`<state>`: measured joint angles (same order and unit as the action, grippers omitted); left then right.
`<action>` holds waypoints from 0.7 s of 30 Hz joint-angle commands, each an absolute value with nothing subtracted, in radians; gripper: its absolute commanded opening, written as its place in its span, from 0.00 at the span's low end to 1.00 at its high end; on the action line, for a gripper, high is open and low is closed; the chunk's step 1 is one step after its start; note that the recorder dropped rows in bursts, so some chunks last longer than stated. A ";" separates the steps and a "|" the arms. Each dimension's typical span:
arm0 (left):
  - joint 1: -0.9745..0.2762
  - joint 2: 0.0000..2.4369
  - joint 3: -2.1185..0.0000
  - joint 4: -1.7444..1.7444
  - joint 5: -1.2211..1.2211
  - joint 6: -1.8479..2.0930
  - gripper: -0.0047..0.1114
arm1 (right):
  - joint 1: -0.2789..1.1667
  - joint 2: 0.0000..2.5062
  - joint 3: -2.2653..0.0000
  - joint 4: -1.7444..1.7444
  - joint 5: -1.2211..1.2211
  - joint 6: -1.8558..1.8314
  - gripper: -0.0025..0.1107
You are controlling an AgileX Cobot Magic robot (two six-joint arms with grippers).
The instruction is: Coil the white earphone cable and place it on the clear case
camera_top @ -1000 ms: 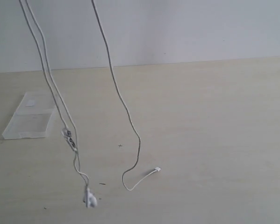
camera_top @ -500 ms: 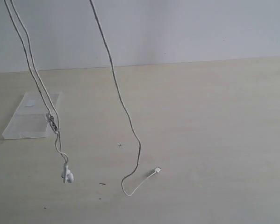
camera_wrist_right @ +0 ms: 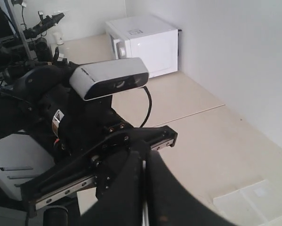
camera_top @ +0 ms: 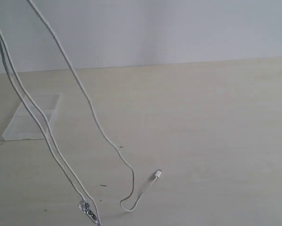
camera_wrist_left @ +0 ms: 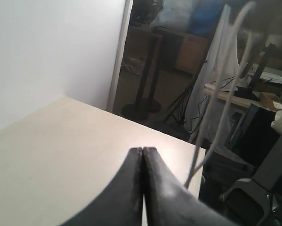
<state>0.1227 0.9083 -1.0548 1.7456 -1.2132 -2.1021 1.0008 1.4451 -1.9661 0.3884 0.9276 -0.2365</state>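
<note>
Broadly, a pale wooden table (camera_top: 216, 122) fills the lower two thirds of the exterior view, with a plain white wall (camera_top: 178, 28) above it. In the left wrist view the table ends against a dim room of stands, desks and dark cabling. The right wrist view shows the other arm (camera_wrist_right: 60, 108) at the centre left, a grey-white camera (camera_wrist_right: 108, 77) mounted on it. A white microwave-like appliance (camera_wrist_right: 145, 44) stands on the table at the upper centre.

The clear case (camera_top: 32, 117) lies flat on the table at the middle left of the exterior view. It appears again in the lower right corner of the right wrist view (camera_wrist_right: 253, 197). Its crosswise seam is visible.

The white earphone cable (camera_top: 91, 113) hangs from beyond the upper left of the exterior view. Two strands run side by side past the case to a small inline piece (camera_top: 86, 209) at the bottom edge. A third strand slants to the lower centre, curls on the table and ends at the plug (camera_top: 158, 174). The strands show blurred at the upper right of the left wrist view (camera_wrist_left: 225, 94).

The left gripper (camera_wrist_left: 142, 150) has its dark fingers pressed together. The right gripper (camera_wrist_right: 143, 159) is likewise closed. The right one pinches the cable; whether the left one does cannot be told.
</note>
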 commanded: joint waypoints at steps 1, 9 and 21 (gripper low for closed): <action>0.118 0.909 -1.064 1.744 -1.221 -2.092 0.16 | 1.000 1.456 -1.973 0.387 0.930 -0.255 0.02; 0.151 0.903 -1.058 1.744 -1.221 -2.090 0.56 | 1.000 1.462 -1.973 0.247 0.947 -0.232 0.02; 0.190 0.903 -1.058 1.744 -1.221 -2.041 0.56 | 1.000 1.460 -1.973 0.206 1.021 -0.232 0.02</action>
